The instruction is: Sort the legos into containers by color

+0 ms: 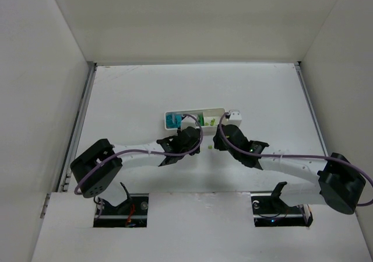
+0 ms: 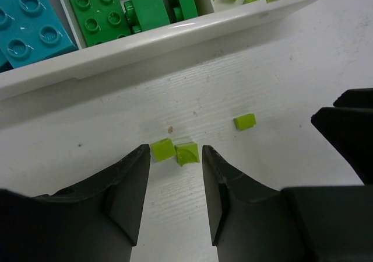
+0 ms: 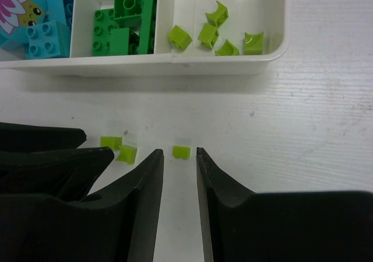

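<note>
The white tray (image 1: 217,109) holds cyan-blue bricks (image 3: 44,31) in its left compartment, green bricks (image 3: 125,17) in the middle one and several yellow-green pieces (image 3: 215,31) in the right one. Three yellow-green pieces lie on the table in front of it. My left gripper (image 2: 175,154) is open, low over the table, with two of these pieces (image 2: 163,150) (image 2: 187,153) between its fingertips. My right gripper (image 3: 179,153) is open with the third piece (image 3: 181,152) on the table beyond its fingertips. In the top view both grippers (image 1: 189,140) (image 1: 224,139) sit close together just before the tray.
The two grippers nearly touch: the right one's fingers (image 2: 349,133) show at the edge of the left wrist view, the left one's fingers (image 3: 52,157) at the left of the right wrist view. The tray's front wall (image 3: 175,63) stands just ahead. White walls enclose the table.
</note>
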Robot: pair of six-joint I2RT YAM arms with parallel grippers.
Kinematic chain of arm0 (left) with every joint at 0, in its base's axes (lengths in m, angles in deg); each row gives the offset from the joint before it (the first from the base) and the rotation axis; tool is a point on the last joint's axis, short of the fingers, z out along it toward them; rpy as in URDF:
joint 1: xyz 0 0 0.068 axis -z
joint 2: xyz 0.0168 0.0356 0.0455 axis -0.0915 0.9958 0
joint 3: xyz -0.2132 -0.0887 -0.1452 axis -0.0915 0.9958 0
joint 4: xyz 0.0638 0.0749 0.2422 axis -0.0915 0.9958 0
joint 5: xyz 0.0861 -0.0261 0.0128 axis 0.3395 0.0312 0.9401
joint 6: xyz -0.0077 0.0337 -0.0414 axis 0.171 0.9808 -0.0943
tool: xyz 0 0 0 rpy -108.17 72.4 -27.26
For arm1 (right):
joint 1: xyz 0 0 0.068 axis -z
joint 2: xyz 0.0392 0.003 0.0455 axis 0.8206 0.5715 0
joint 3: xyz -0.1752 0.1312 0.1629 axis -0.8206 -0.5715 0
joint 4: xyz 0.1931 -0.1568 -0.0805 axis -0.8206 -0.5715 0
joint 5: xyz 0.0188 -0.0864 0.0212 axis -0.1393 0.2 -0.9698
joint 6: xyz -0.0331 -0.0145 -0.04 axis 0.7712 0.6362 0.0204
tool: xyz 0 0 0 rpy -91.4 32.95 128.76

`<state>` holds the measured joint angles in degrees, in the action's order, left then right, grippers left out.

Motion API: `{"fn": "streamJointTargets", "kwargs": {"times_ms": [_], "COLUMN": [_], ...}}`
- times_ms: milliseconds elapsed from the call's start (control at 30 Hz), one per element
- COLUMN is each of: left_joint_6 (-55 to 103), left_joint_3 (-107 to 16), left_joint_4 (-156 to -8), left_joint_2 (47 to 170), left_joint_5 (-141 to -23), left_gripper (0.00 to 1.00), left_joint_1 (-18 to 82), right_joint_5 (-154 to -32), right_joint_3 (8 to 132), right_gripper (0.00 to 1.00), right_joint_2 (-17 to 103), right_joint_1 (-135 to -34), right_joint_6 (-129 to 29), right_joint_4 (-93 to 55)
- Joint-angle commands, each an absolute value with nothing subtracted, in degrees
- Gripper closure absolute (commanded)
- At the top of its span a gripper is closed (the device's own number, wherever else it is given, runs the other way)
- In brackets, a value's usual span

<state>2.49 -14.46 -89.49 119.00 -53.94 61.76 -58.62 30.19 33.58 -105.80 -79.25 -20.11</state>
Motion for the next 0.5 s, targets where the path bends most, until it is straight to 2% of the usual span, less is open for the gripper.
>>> {"fn": "streamJointTargets", "kwargs": {"times_ms": [0,467], "left_joint_6": [2.6,2.0], "left_joint_3": [-17.2,-18.0], "left_joint_4": [-88.8,-90.4], "left_joint_2": [120.6,126.8], "left_joint_5": [-51.8,-48.6], "left_gripper": [0.62,0.71], "left_joint_1": [62.2,62.2], "right_joint_5": [-58.3,-58.9], "right_joint_3": [29.7,26.4], "right_gripper": [0.65,0.65], "right_joint_2": [32.7,32.7], "right_joint_1": [-106.0,-108.3], "right_joint_6": [-80.3,-83.5], "right_joint_4": [-16.9,-14.7]}}
